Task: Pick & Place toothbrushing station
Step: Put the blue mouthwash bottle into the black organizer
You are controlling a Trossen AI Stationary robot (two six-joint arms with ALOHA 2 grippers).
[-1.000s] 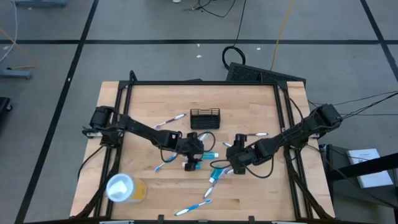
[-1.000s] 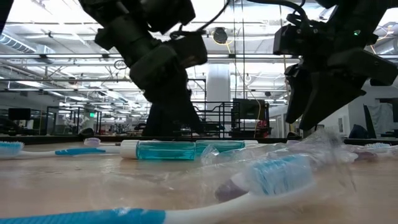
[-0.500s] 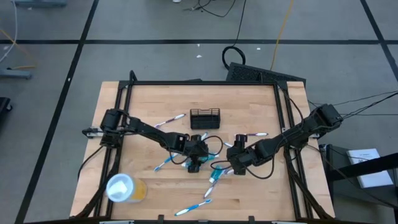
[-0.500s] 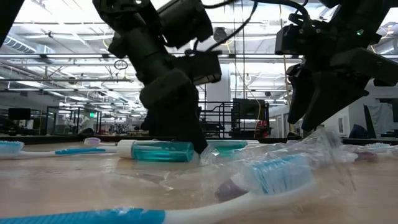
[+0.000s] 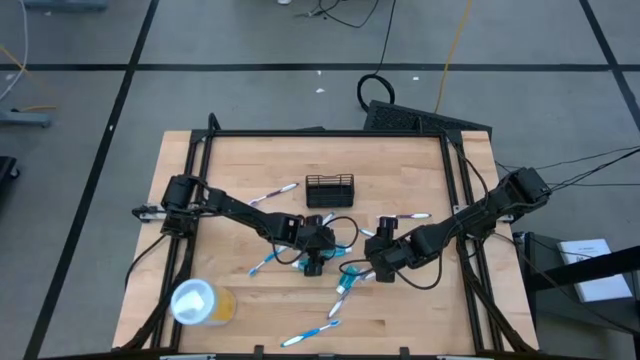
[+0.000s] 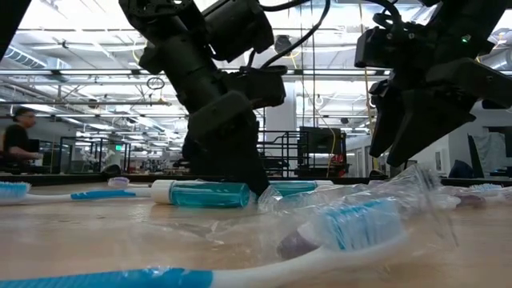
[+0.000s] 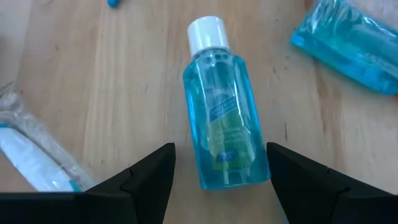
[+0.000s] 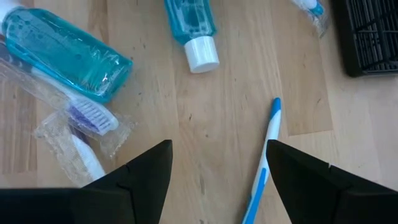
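My left gripper (image 7: 217,180) is low over the table (image 5: 400,160), jaws released and straddling a blue mouthwash bottle (image 7: 222,118), nothing grasped yet. My right gripper (image 8: 217,174) hovers nearby, also released and empty. The toothbrushing station (image 5: 330,189) stands empty beyond both, so filling it seems barely begun.

Left gripper (image 5: 311,266) moved in low over clear blue white-capped mouthwash bottle (image 7: 222,109) (fingers apart, straddling it). Person (image 6: 15,136) appeared behind.
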